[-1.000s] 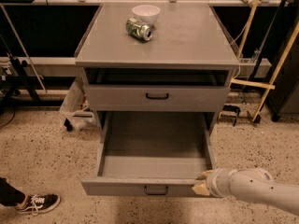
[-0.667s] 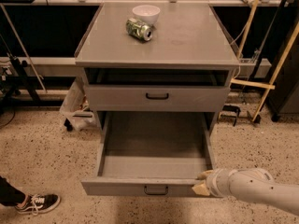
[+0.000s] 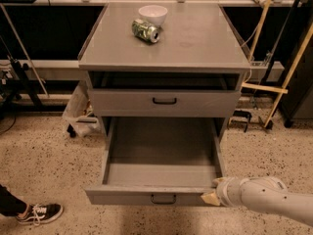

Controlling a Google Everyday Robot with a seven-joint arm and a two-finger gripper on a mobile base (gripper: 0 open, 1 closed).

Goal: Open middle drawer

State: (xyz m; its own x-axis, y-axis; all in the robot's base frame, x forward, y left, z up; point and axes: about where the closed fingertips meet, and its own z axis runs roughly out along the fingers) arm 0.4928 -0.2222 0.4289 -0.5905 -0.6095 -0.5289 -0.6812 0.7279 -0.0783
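Observation:
The middle drawer (image 3: pixel 127 196) is pulled far out of the grey cabinet (image 3: pixel 166 62). Its flat front carries a small black handle (image 3: pixel 164 199) at the centre, and its inside is bare. My gripper (image 3: pixel 213 196), at the end of a white arm coming in from the lower right, is at the drawer's front right corner and touches the front panel's end. The drawer above (image 3: pixel 122 103), with its own black handle (image 3: pixel 164 101), is pushed in, with a dark gap over it. Anything below the pulled-out drawer is hidden.
A white bowl (image 3: pixel 152 14) and a green can (image 3: pixel 145 31) lying on its side sit on the cabinet top. A person's black shoe (image 3: pixel 39 213) is on the speckled floor at lower left. Wooden poles (image 3: pixel 293 67) lean at the right, and a plastic bin stands left of the cabinet.

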